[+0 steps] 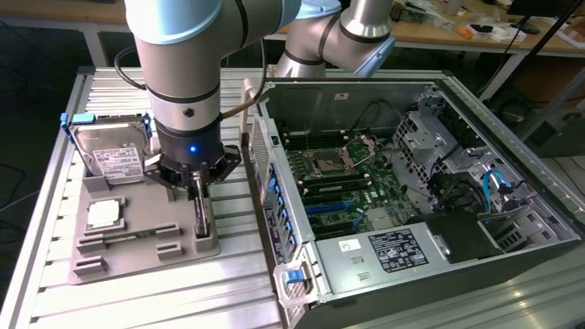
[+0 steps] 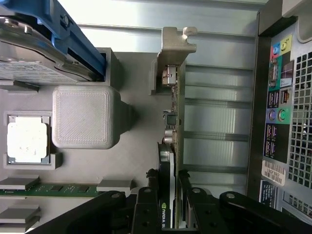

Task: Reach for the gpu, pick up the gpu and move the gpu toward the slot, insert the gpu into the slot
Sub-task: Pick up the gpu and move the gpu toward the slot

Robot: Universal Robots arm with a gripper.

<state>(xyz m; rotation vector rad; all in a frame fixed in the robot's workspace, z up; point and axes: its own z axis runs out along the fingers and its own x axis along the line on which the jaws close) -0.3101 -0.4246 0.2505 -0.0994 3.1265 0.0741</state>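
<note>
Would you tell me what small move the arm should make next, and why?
Probably a short, straight lift. The pincer appears closed on the gpu, one side on each face, while the card stands on edge in the gray holder. Rising vertically should free it without dragging it against the holder.

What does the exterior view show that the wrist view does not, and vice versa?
Exterior view: the open case's motherboard with the blue slot, and the robot arm. Wrist view: the case's rear port panel and the silver end bracket of the gpu. Shared: the gpu standing on edge in the grey holder, the tool at it, the hard drive and the CPU chip.
</note>
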